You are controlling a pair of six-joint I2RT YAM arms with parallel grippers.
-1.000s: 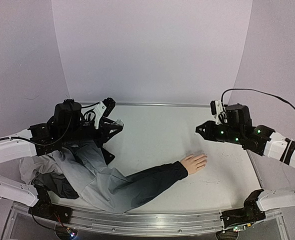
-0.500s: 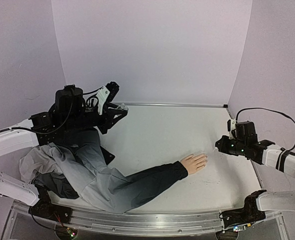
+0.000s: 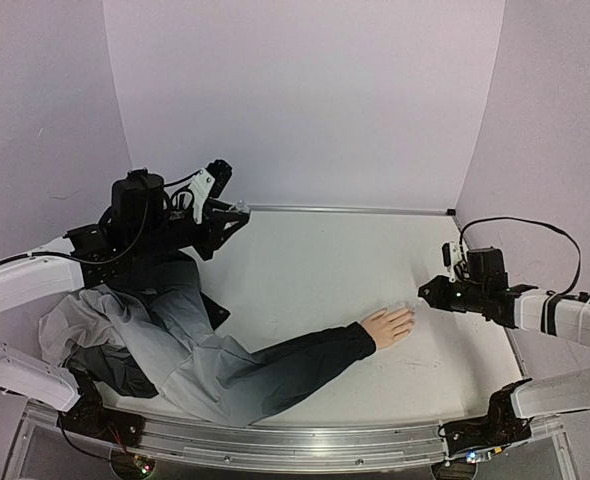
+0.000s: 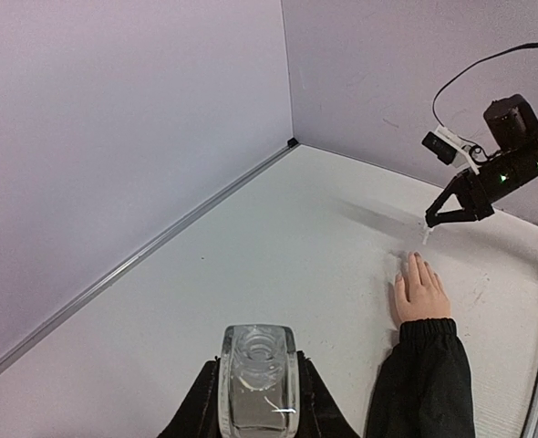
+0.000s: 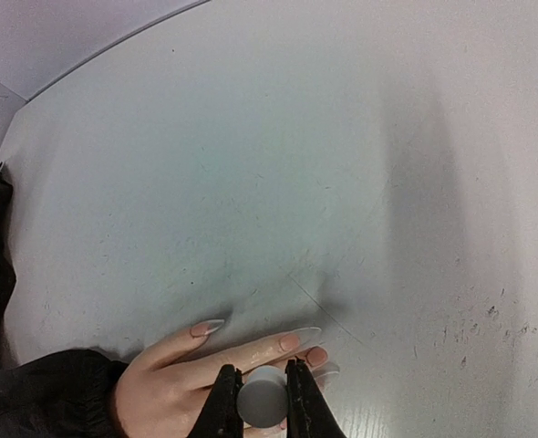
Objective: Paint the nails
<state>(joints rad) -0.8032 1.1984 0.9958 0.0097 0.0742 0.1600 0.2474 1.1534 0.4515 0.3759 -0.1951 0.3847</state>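
The right claw [image 5: 261, 394] is clamped on a grey round cap [image 5: 261, 404], just above the nails [image 5: 289, 343] of the mannequin hand [image 5: 178, 383] (it hides some fingertips). The dark sleeve [image 5: 41, 397] lies at its left. Only the left wrist view shows the left claw [image 4: 258, 406] clamped on a clear bottle [image 4: 258, 365].

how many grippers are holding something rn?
2. Left gripper grips a small clear bottle at the table's far left. Right gripper pinches a grey round cap over the fingertips of the mannequin hand.
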